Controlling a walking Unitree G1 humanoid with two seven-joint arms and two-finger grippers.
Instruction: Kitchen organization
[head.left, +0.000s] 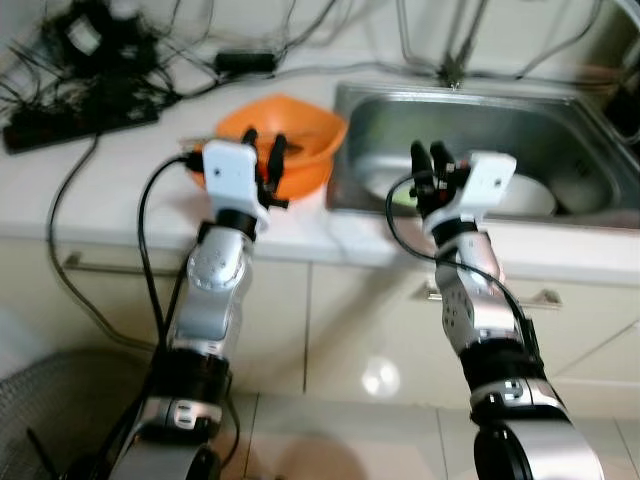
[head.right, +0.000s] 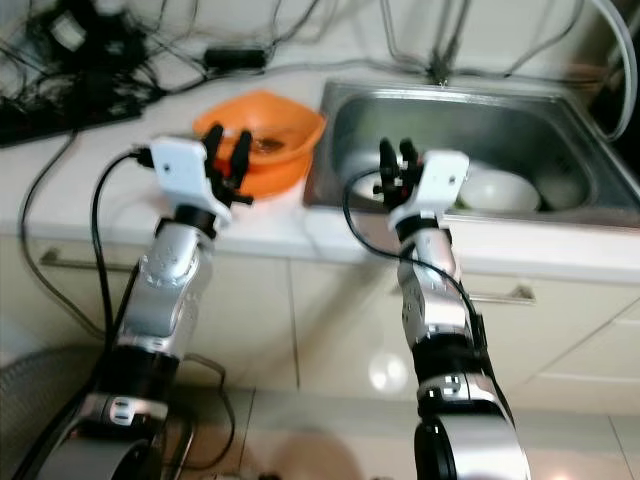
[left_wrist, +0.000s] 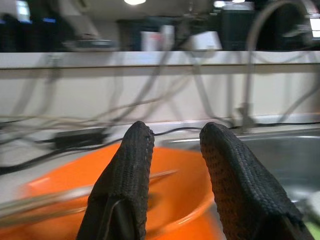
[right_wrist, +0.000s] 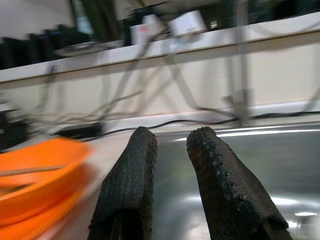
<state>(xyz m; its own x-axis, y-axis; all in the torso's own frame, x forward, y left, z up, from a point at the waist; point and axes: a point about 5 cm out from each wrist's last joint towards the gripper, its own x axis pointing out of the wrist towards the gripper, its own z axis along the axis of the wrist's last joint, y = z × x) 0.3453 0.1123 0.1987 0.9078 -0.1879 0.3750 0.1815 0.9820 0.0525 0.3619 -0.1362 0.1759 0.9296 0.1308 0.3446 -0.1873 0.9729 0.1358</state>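
The orange bowl (head.left: 285, 140) sits on the counter (head.left: 120, 190) just beside the sink (head.left: 480, 130). The left gripper (head.left: 264, 150) hovers at its near rim, fingers parted and empty; the right gripper (head.left: 431, 160), fingers slightly apart, hangs over the sink's front edge.

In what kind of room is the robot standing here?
Most likely a home kitchen: a steel sink is set into a pale countertop, an orange bowl stands beside it, and cabinet drawers sit below.

Orange bowl (head.left: 290, 140) upright on counter (head.left: 120, 190) beside sink (head.left: 480, 130).
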